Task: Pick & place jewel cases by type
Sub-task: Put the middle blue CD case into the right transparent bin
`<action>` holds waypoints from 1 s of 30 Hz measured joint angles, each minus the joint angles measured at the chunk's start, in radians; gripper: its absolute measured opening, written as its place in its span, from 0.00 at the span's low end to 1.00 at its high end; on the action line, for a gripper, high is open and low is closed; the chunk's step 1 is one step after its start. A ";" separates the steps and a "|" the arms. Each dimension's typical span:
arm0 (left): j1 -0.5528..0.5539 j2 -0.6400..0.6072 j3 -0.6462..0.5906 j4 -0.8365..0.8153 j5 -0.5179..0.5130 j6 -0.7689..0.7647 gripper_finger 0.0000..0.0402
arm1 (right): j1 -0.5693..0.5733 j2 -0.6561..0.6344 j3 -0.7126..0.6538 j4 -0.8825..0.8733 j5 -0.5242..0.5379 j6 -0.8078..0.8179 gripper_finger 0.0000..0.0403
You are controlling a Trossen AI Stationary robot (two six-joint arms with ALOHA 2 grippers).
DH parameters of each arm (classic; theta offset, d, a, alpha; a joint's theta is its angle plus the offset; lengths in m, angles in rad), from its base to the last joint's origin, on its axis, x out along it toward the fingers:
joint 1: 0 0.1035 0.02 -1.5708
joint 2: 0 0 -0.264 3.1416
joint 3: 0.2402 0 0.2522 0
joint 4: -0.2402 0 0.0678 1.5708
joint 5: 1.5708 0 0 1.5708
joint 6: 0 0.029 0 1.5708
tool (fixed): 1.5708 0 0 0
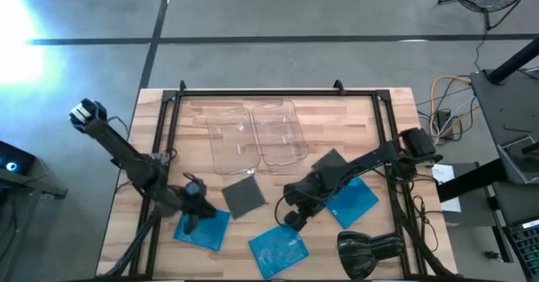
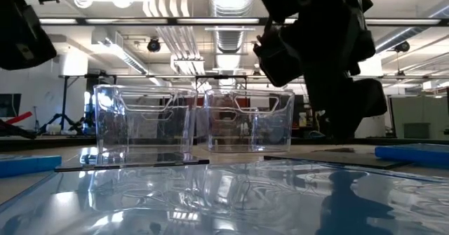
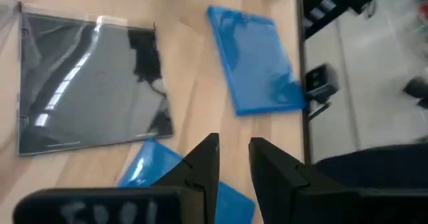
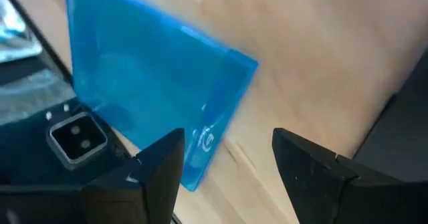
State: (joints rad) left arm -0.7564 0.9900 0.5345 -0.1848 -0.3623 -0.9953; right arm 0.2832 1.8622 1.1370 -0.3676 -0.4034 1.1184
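Observation:
Three blue jewel cases lie flat on the table: one at the near left (image 1: pixel 206 230), one at the near middle (image 1: pixel 278 250), one at the right (image 1: pixel 355 199). A dark case (image 1: pixel 244 196) lies in the middle. Another dark case (image 1: pixel 330 161) lies partly under my right arm. A third dark case lies beside it, under the same arm. My left gripper (image 1: pixel 195 208) hovers over the near-left blue case (image 3: pixel 144 170), its fingers a narrow gap apart. My right gripper (image 1: pixel 295 215) is half open and empty, by a corner of the middle blue case (image 4: pixel 147 83).
Two clear plastic trays (image 1: pixel 229 143) (image 1: pixel 280 132) stand side by side at the table's far middle and show upright in the low view (image 2: pixel 144 123). A black device (image 1: pixel 370 250) sits at the near right edge. A black frame (image 1: pixel 253 93) runs around the table.

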 joint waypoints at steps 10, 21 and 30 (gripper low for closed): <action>-0.013 0.452 0.246 0.015 0.134 -0.023 0.16 | 0.062 -0.002 -0.035 -0.008 -0.017 -0.163 0.55; 0.003 0.678 0.460 -0.005 0.124 0.099 0.16 | 0.163 0.006 0.021 0.080 -0.030 -0.392 0.55; 0.010 0.729 0.462 -0.001 0.126 0.104 0.16 | 0.161 0.136 0.037 0.154 -0.015 -0.486 0.55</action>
State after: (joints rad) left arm -0.7467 1.7187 0.9962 -0.1858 -0.2367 -0.8917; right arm 0.4439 1.9984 1.1741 -0.2132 -0.4188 0.6324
